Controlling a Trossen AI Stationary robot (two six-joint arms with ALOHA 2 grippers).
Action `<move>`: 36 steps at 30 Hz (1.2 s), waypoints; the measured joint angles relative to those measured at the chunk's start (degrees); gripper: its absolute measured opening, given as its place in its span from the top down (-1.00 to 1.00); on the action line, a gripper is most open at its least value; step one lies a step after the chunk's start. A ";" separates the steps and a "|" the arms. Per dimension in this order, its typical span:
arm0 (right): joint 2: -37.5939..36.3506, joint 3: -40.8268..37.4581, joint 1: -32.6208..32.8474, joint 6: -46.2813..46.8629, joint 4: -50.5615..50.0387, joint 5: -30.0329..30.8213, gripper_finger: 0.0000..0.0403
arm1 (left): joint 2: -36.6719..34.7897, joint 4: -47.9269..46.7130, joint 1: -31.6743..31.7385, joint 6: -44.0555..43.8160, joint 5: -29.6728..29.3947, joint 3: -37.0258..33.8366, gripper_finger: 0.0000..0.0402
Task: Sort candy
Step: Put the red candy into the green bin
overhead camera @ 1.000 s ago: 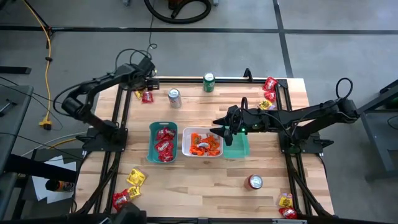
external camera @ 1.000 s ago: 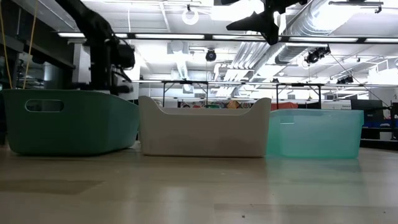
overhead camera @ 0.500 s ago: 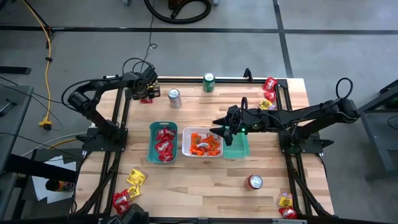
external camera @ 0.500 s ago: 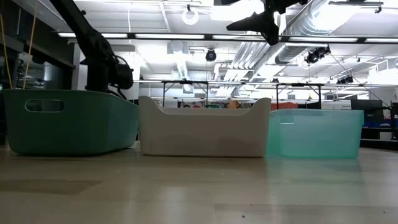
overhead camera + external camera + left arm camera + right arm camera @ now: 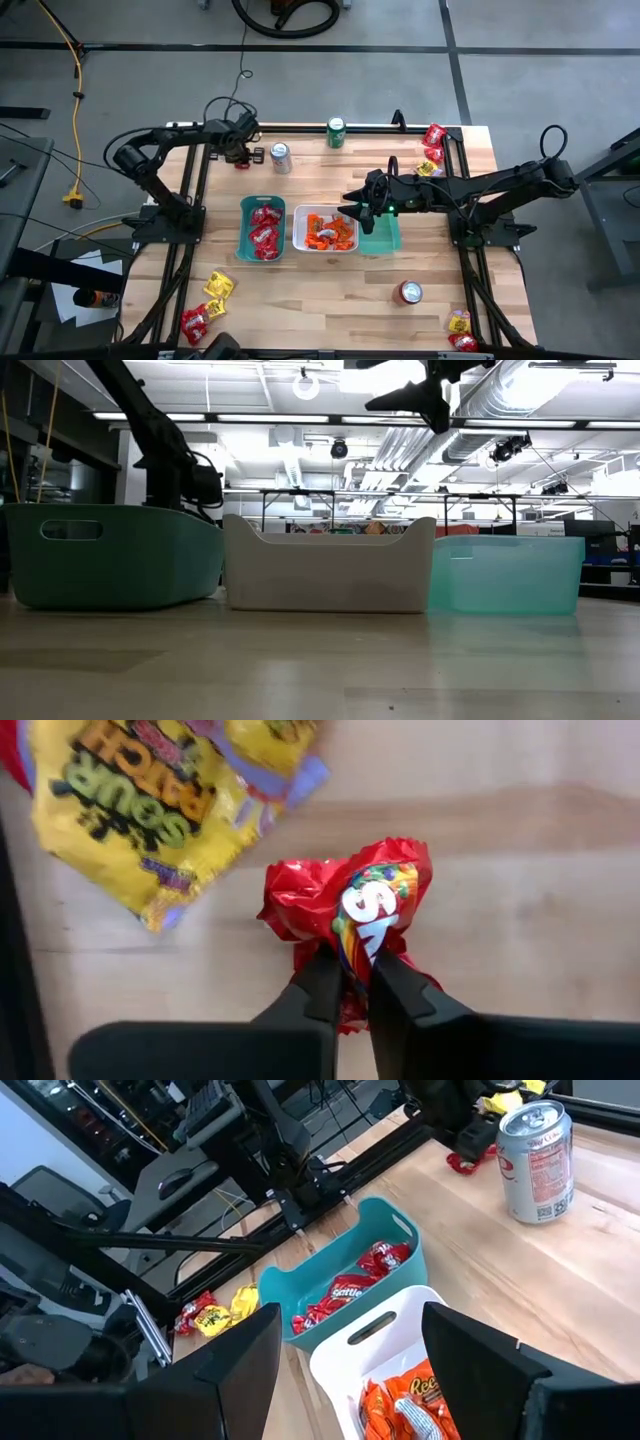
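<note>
Left wrist view, red candy packet pinched between fingers

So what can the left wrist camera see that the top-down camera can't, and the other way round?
Only the left wrist view shows the left gripper pinched shut on a red candy packet, with a yellow packet lying close by. Only the high view shows the three trays: dark teal tray, white tray, light teal tray, plus the green can and the right gripper above the trays. Both show the wooden table.
</note>
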 joint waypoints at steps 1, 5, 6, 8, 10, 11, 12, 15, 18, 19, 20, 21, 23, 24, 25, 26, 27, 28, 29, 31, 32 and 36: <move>0.00 0.00 0.00 0.01 -0.30 0.00 -0.18 | -0.96 -0.53 -0.02 0.84 0.12 -0.02 0.92; 0.00 0.00 0.01 0.00 -1.60 0.00 -0.18 | -7.69 -1.80 0.68 3.64 -0.15 2.03 0.95; 0.00 0.00 0.00 0.00 -1.74 0.00 -0.18 | -10.06 -2.08 0.92 4.65 -0.19 2.58 0.97; 0.00 0.00 0.00 -0.29 -1.76 0.02 -0.18 | -15.20 -1.80 0.93 6.28 -0.40 4.04 0.97; 0.00 0.00 0.00 -0.31 -1.71 0.01 -0.18 | -21.07 -0.73 0.76 8.16 0.11 5.34 0.97; 0.00 0.00 -0.03 -0.36 -1.48 0.14 -0.18 | -24.04 -0.26 0.53 8.48 0.62 5.68 0.97; 0.00 0.00 -0.02 -0.43 -0.99 0.71 -0.18 | -27.28 0.70 0.05 8.74 1.53 5.71 0.97; 0.00 0.00 -0.02 -0.56 1.16 2.62 -0.18 | -36.44 5.33 -2.64 9.97 4.77 4.81 0.97; 0.00 0.00 -0.04 -2.49 3.38 2.99 -0.18 | -44.83 8.00 -7.03 9.98 8.55 2.51 0.97; 0.00 0.00 -0.04 -3.22 3.92 2.99 -0.18 | -47.25 8.76 -8.87 10.04 10.06 1.39 0.97; 0.00 0.00 -0.04 -3.76 4.34 3.01 -0.18 | -49.68 9.64 -10.79 10.02 11.28 0.02 0.97; 0.00 0.00 -0.04 -4.01 4.54 2.99 -0.18 | -52.07 10.13 -12.87 9.91 12.28 -1.46 0.97; 0.00 0.00 -0.04 -4.12 4.68 3.02 -0.18 | -56.65 10.76 -17.22 8.67 13.68 -4.75 0.97; 0.00 0.00 -0.04 -4.14 4.69 3.00 -0.18 | -58.80 11.27 -19.59 7.56 14.21 -6.51 0.97; 0.00 0.00 -0.04 -4.34 4.69 3.00 -0.18 | -60.73 11.74 -21.94 6.45 14.36 -8.45 0.97; 0.00 0.00 -0.02 -4.61 4.69 3.02 -0.18 | -62.50 12.28 -24.28 5.27 14.35 -10.37 0.97; 0.00 0.00 -0.02 -4.97 4.69 3.01 -0.18 | -64.26 13.59 -26.99 4.31 14.40 -12.46 0.97; 0.00 0.00 -0.04 -5.00 4.69 3.02 -0.18 | -65.96 15.24 -29.52 3.99 14.85 -14.35 0.97; 0.00 0.00 -0.04 -5.01 4.70 3.01 -0.18 | -67.33 17.60 -32.16 3.64 15.57 -16.12 0.97; 0.00 0.00 -0.04 -5.01 4.71 3.00 -0.18 | -68.97 22.24 -37.32 3.19 16.30 -18.51 0.97; 0.00 0.00 -0.04 -5.01 4.71 3.02 -0.18 | -69.24 23.81 -39.62 3.47 16.01 -19.00 0.97; 0.00 0.00 -0.04 -5.01 4.71 3.02 -0.18 | -68.57 24.58 -47.24 8.50 10.37 -19.01 0.97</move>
